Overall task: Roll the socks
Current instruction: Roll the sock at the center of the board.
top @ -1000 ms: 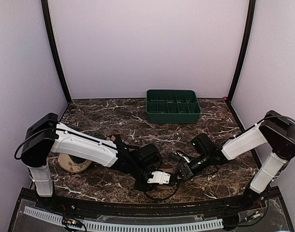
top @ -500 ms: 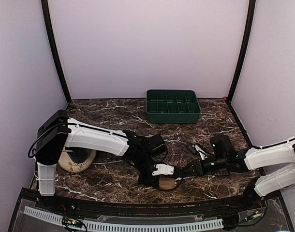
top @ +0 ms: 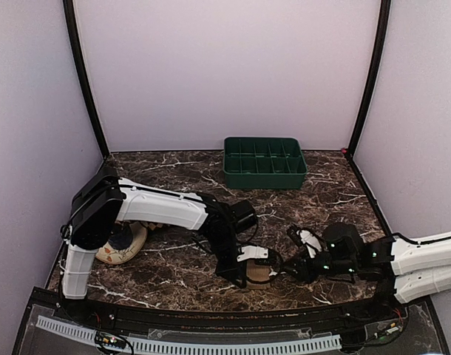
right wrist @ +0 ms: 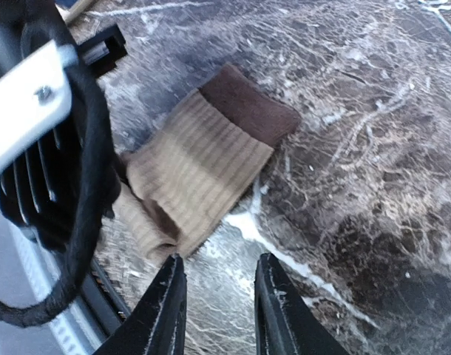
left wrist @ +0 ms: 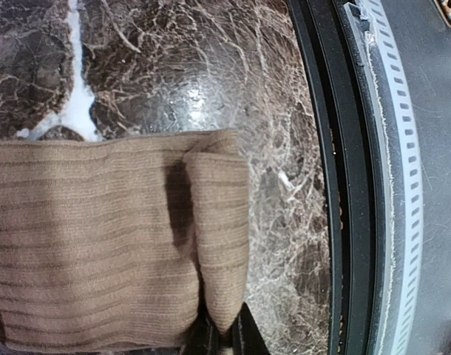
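Right at the near edge, just in from the black and grey rail (left wrist: 373, 185), lies the one tan-brown ribbed fabric sock (left wrist: 100, 237) I can see, a little right of centre on the dark veined marble table (top: 159, 185). A checked one shows in part behind the left arm.

The left gripper (left wrist: 224, 340) is clamped tight on the sock's near end, pinching a narrow flap that is turned over onto the body. That flap is all the roll there is. The rest of the sock lies flat and unwound, so I'd call this the very start: one fold made, the whole length left to wind up, and any other socks not yet touched.

The right gripper (right wrist: 218, 310) hangs low just to the right of the sock, its two black fingers (right wrist: 168, 303) standing apart with only bare marble between them. It holds nothing and touches nothing.

Now the lie of it. Going by the ribs, the long axis runs away from the rail, near to far, angled slightly. The folded end points at the near edge, and the dark brown band at the other end points off toward the far side. From above the sock is mostly hidden under the left wrist, so that angle is a judgement.

Farther back on the left, the round cream dish (top: 114, 253) with orange marks sits partly under the left arm. Against the far wall stands the dark green plastic tray (top: 264, 180) with its grid of compartments, well apart from all this.
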You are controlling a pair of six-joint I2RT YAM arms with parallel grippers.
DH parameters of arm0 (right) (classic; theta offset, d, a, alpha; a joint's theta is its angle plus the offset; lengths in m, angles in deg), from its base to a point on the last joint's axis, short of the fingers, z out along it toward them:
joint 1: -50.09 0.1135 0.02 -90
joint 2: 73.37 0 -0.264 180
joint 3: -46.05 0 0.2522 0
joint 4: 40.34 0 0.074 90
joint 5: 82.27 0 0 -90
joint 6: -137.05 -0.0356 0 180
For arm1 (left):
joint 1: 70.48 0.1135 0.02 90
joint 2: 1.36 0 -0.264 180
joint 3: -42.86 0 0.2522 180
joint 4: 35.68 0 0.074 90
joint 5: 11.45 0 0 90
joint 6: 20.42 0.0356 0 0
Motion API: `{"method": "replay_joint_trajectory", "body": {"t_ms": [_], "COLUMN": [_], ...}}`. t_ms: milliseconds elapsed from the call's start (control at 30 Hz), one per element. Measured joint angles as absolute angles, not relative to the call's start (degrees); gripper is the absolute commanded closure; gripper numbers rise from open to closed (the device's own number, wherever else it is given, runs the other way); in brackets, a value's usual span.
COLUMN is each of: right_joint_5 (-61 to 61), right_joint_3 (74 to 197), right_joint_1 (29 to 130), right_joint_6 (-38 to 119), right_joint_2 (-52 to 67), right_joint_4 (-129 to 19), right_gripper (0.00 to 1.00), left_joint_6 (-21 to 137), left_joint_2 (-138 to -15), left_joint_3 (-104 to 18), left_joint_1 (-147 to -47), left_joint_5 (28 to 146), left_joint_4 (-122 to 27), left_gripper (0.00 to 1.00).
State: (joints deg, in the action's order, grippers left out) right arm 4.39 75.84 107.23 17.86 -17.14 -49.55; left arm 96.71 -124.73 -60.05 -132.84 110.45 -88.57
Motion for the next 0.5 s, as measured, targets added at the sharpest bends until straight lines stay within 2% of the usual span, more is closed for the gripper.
{"method": "replay_joint_trajectory", "body": {"t_ms": [200, 500], "right_joint_5": [14.51, 28.20], "right_joint_3": [76.19, 81.57], "right_joint_1": [116.59, 128.65], "right_joint_6": [19.20, 22.74], "right_joint_2": [-16.31, -8.70], "right_joint_4": [-52.50, -54.75], "right_gripper": [0.70, 0.66], "left_joint_6": [96.30, 96.01], "left_joint_2": [-125.87, -127.42], "left_joint_3": [-60.92, -62.23], "left_joint_1": [-132.30, -131.31], "left_joint_5": [113.43, 116.73], "left_joint_4": [-89.84, -91.33], "left_gripper": [1.00, 1.00]}}
